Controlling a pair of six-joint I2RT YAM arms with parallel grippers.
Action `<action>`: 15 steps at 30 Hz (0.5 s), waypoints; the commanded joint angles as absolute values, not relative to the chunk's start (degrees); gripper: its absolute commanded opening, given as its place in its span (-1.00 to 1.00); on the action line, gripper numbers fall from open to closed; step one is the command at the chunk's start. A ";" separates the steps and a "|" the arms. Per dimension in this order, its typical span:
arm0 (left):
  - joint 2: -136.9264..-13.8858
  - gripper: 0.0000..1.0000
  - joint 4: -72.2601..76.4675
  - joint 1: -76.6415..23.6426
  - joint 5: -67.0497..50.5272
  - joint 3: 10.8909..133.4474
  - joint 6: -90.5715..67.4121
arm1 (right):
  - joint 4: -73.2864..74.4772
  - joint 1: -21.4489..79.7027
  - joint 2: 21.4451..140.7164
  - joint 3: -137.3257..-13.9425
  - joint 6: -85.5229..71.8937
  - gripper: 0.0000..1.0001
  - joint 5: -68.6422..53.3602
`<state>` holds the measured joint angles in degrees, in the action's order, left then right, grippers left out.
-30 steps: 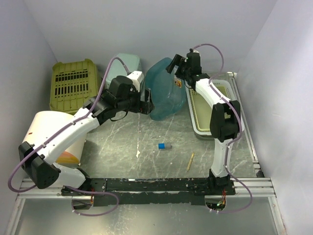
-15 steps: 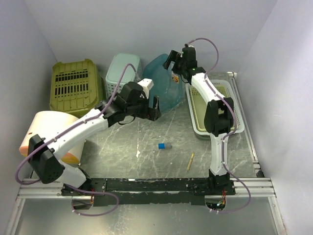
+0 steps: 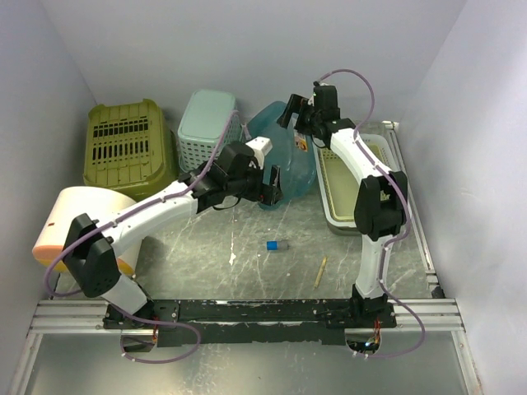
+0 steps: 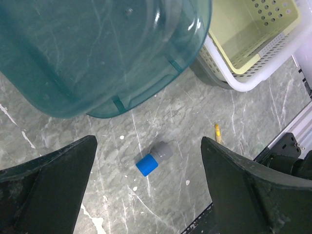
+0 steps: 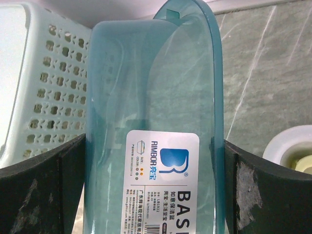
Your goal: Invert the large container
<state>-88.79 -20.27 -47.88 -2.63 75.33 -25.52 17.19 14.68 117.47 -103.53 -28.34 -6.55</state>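
Half the turn looks done: the large container [image 5: 151,87] stands tipped on edge, between the open right fingers [image 5: 273,195], just beyond the wide-open, empty left fingers [image 4: 44,185], with the final rollover left.

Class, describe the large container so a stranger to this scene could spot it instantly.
Look to the back of the grey marbled table, between the mint lattice basket and the white-rimmed yellow basket. There is the teal basin; alone among its neighbours it is see-through, unperforated and bears a white label.
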 commanded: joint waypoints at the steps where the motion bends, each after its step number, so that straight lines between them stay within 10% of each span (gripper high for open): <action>1: -89.07 0.99 -15.88 -48.33 -1.01 74.12 -24.87 | 23.28 14.37 116.11 -99.41 -23.34 1.00 -8.97; 15: -84.43 0.99 -4.58 -55.35 18.51 70.66 -18.50 | 18.35 13.60 111.96 -93.38 -27.46 1.00 -12.87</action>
<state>-84.16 -9.96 -53.98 12.03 66.74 -20.49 15.62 13.82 112.49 -95.37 -29.12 -12.47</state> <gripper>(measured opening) 0.995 1.002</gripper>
